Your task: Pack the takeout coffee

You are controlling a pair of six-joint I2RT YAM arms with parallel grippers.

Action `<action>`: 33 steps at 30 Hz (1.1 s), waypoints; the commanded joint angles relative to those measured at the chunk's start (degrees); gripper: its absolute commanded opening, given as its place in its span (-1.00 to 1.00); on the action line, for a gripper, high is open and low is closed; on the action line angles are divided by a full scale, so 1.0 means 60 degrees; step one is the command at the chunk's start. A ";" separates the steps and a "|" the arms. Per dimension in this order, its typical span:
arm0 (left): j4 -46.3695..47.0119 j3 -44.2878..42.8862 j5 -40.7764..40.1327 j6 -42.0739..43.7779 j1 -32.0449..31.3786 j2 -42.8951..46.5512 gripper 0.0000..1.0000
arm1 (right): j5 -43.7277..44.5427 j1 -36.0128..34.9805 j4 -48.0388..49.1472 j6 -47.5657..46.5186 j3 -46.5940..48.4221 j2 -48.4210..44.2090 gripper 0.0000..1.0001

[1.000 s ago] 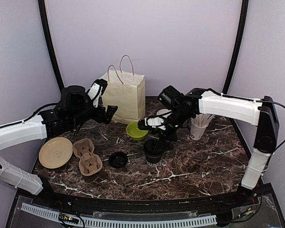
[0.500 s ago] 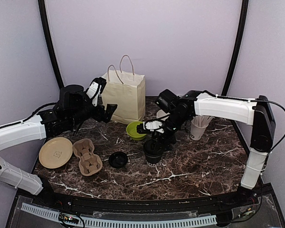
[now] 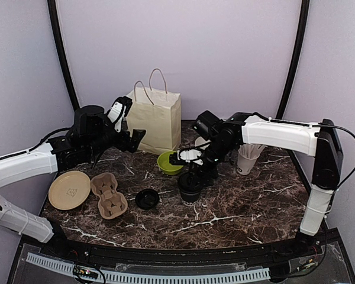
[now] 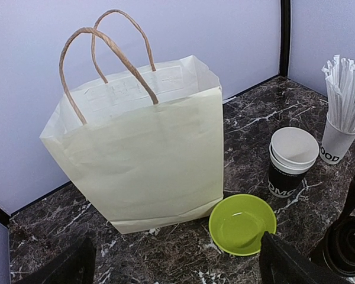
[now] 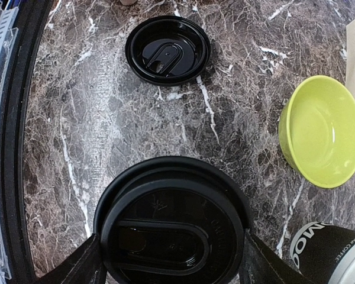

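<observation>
A black takeout coffee cup with a black lid (image 3: 190, 187) stands mid-table. My right gripper (image 3: 193, 176) reaches down over it. In the right wrist view the right gripper (image 5: 168, 260) has its two fingers at opposite sides of the lidded cup (image 5: 165, 225), closing on it. A second coffee cup (image 4: 293, 161), black with a white rim and no lid, stands behind the first; only its edge (image 5: 328, 245) shows at the right wrist. A loose black lid (image 3: 147, 198) lies on the table. My left gripper (image 3: 133, 139) hovers open before the paper bag (image 3: 157, 121), holding nothing (image 4: 177, 263).
A lime-green bowl (image 3: 168, 163) sits between the bag and the cups. A white cup of straws (image 3: 247, 158) stands at the right. A brown cup carrier (image 3: 108, 195) and a tan plate (image 3: 69, 189) lie at the front left.
My right gripper has stayed over the lidded cup and its fingers have closed in on the cup's sides. The left arm has not moved.
</observation>
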State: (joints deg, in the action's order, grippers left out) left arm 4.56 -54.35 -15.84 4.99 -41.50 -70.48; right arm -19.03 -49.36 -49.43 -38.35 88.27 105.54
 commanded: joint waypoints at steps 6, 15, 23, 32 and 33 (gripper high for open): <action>0.0047 -0.0072 0.0104 0.0069 0.0154 -0.0067 0.98 | -0.0054 0.0032 -0.0413 0.0343 -0.0287 -0.1000 0.44; -0.0025 -0.0166 0.0289 -0.0100 0.0353 -0.0279 0.98 | -0.0694 0.1147 -0.0365 0.0588 -0.1600 -0.2353 0.41; -0.0146 -0.0266 0.0526 -0.0254 0.0510 -0.0469 0.98 | -0.0779 0.2340 -0.0284 0.0747 -0.2398 -0.3264 0.41; -0.0269 -0.0357 0.0827 -0.0305 0.0559 -0.0612 0.97 | -0.0564 0.3154 -0.0329 0.0871 -0.2958 -0.3725 0.40; -0.0282 -0.0364 0.0846 -0.0312 0.0566 -0.0607 0.97 | -0.0501 0.3299 -0.0413 0.0825 -0.3045 -0.3806 0.40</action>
State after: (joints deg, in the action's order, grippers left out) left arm 3.27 -55.00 -11.99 3.81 -38.46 -74.15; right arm -22.46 -31.83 -51.29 -33.71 71.24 84.73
